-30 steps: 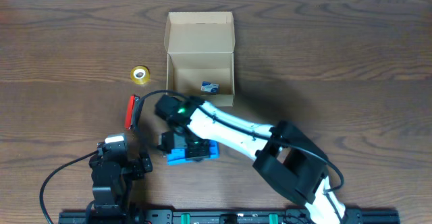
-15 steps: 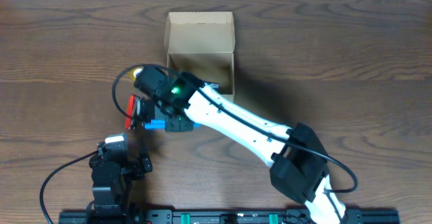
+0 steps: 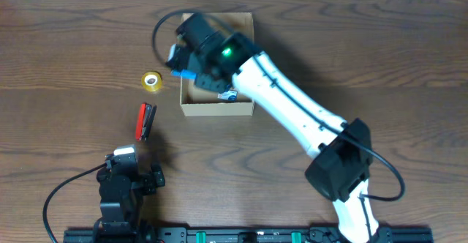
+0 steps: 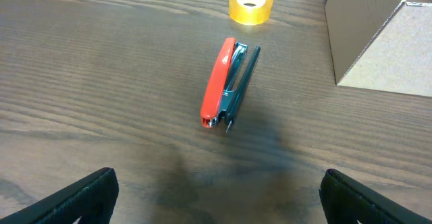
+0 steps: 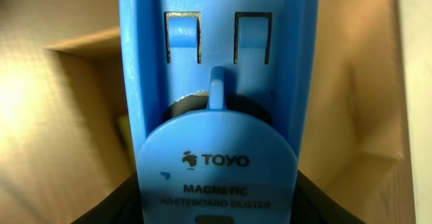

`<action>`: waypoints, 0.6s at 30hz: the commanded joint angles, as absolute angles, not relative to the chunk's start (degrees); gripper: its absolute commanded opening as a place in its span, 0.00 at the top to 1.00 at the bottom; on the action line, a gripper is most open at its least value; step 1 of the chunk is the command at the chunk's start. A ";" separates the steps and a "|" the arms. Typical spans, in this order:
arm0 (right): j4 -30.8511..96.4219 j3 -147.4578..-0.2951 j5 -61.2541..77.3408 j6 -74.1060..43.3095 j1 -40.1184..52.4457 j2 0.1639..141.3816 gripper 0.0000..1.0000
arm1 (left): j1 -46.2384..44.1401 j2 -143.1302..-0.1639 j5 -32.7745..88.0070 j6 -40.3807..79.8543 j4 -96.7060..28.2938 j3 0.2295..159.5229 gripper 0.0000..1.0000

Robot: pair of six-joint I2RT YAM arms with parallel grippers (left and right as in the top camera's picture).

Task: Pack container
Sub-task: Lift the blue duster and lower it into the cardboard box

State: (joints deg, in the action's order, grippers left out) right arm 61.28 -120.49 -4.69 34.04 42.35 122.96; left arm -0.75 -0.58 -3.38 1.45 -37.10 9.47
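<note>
The tan cardboard container [image 3: 218,111] stands open at the table's far middle; its corner shows in the left wrist view [image 4: 378,42], and its inside fills the right wrist view [image 5: 61,116]. My right gripper [image 3: 191,66] is shut on a blue whiteboard duster [image 5: 217,102] and holds it over the container's left part; a bit of the duster shows overhead [image 3: 183,73]. A small blue-and-white item [image 3: 229,94] lies inside the container. My left gripper [image 4: 216,200] is open and empty, low near the front edge.
A red stapler [image 3: 145,121] lies left of the container, also in the left wrist view [image 4: 228,82]. A yellow tape roll [image 3: 151,80] sits beyond it, also in the left wrist view [image 4: 250,5]. The left arm's base [image 3: 124,192] is at the front left.
My right gripper has carried the blue duster from the table's front middle, past the stapler, up and back over the container. The left arm has not moved.
</note>
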 commanded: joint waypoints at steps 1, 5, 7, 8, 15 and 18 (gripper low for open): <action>60.14 -121.58 -0.89 33.08 39.51 123.22 0.74 | -0.38 -0.23 -3.36 1.28 -37.23 8.95 0.05; 59.51 -121.34 4.23 33.10 37.26 123.96 0.74 | -0.38 -0.23 -3.36 1.26 -37.23 8.95 0.05; 59.29 -121.23 4.99 33.17 36.75 124.92 0.74 | -0.38 -0.23 -3.36 1.28 -37.23 8.95 0.05; 59.24 -121.21 4.95 33.34 36.75 125.73 0.74 | -0.38 -0.23 -3.36 1.28 -37.23 8.95 0.05; 59.92 -121.19 4.95 33.47 37.19 131.04 0.76 | -0.38 -0.23 -3.36 1.28 -37.26 8.95 0.05; 60.73 -121.16 4.95 33.45 37.15 132.88 0.77 | -0.38 -0.23 -3.36 1.26 -37.23 8.95 0.05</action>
State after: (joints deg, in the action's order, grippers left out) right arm 60.42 -120.49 3.92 33.87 36.93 131.68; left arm -0.75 -0.58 -3.38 1.45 -37.08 9.47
